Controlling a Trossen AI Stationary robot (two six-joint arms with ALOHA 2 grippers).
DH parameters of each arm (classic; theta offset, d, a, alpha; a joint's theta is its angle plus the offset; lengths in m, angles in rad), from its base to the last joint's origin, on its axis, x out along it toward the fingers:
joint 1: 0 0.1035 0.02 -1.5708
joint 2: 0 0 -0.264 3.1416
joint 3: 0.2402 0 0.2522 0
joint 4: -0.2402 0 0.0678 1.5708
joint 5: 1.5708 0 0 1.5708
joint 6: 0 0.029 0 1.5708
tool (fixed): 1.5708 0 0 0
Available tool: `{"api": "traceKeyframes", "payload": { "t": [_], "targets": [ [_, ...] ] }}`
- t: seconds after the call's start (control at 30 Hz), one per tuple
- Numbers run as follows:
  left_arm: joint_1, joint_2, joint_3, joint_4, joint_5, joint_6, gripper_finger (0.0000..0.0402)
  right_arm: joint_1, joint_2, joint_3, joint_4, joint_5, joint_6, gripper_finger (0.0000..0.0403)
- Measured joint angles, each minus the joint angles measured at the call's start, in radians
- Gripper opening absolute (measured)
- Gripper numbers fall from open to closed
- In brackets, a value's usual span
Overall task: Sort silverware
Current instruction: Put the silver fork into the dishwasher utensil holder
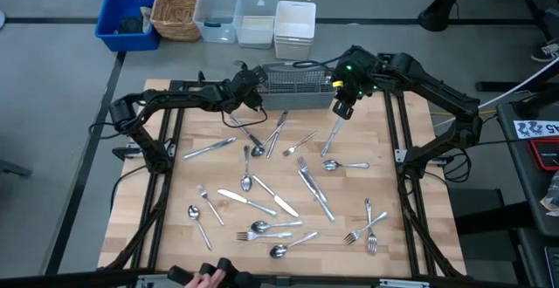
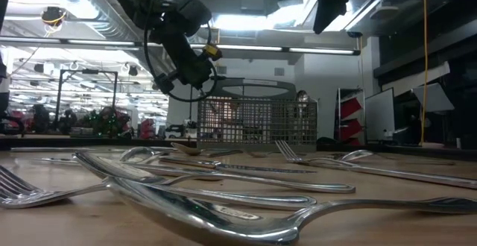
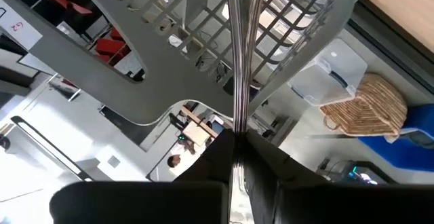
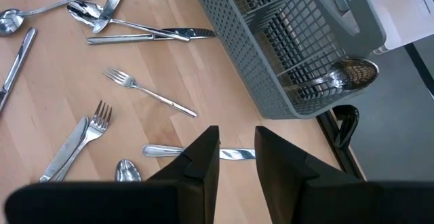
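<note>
Left hand (image 1: 256, 85) at the wire-mesh basket (image 1: 300, 85), fingers clamped on one slim silver piece (image 3: 239, 68) standing up against the basket's mesh; fork, spoon or knife, cannot tell. Right hand (image 1: 342, 106) hovers near the basket's other end, fingers apart, holding nothing. Remaining silverware (image 1: 262, 202) lies scattered across the wooden counter (image 1: 410, 227). One spoon (image 4: 342, 75) already sits in the basket.

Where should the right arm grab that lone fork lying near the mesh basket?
Take the fork mid-handle from straight above, the jaws of the right gripper across its narrow width. It lies flat on the table, clear of other pieces, so both handle sides look free.
</note>
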Motion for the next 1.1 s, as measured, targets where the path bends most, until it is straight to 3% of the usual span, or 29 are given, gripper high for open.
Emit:
{"api": "traceKeyframes", "payload": {
  "t": [0.4, 0.77, 1.1],
  "targets": [
    [0.000, 0.000, 0.000, -0.001, 0.021, -0.045, 0.0018, 0.000, 0.000, 0.000, 0.000, 0.000, 0.000, 0.0095],
    [0.000, 0.000, 0.000, 0.000, 0.025, -0.059, 0.0115, 0.000, 0.000, 0.000, 0.000, 0.000, 0.000, 0.0095],
    [-0.014, -0.008, 0.000, 0.006, 0.011, -0.159, 0.0116, 0.000, 0.000, 0.000, 0.000, 0.000, 0.000, 0.0095]
  ]
}}
